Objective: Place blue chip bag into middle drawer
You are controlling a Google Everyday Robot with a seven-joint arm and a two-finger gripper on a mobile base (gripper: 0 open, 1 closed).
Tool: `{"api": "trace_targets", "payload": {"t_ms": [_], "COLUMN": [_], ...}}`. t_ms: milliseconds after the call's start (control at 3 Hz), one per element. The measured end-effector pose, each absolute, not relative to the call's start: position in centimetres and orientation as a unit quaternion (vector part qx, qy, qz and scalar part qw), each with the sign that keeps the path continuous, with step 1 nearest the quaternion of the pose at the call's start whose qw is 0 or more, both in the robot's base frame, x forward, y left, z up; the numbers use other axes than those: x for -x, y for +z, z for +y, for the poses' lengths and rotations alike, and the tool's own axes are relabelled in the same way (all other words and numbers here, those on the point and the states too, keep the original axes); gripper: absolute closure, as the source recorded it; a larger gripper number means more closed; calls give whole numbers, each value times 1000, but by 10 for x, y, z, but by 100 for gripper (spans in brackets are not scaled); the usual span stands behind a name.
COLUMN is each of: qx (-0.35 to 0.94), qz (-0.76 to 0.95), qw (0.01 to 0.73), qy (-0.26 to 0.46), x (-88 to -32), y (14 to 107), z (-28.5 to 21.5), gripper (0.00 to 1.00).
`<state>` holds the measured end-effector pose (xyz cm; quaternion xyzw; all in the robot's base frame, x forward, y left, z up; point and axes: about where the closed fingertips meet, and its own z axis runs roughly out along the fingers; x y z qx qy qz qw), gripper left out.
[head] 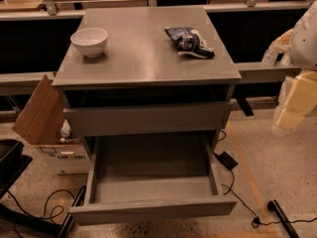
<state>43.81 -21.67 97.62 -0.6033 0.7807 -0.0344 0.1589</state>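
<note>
The blue chip bag (189,42) lies flat on the right rear part of the grey cabinet top (143,58), dark blue with white print. The middle drawer (151,180) is pulled out toward me below, an empty shallow grey tray. Above it only the front panel of the other grey drawer (148,119) shows. My gripper (292,110), cream-yellow under a white arm section (306,31), hangs at the right edge of the view. It is off the cabinet's right side, above the level of the top and well apart from the bag. It holds nothing that I can see.
A white bowl (89,41) stands on the left of the cabinet top. An open cardboard box (42,120) sits on the floor at the left. Cables and a small black block (227,159) lie on the floor to the right of the drawer. A railing runs behind.
</note>
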Motion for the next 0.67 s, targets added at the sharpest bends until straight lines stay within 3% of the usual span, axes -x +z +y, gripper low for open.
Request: {"api": "trace_targets", "payload": {"t_ms": [667], "qx": [600], "qz": [780], "qw": [171], "qy": [-35], "x": [-445], "y": [977], "z": [-217], "gripper": [0]}}
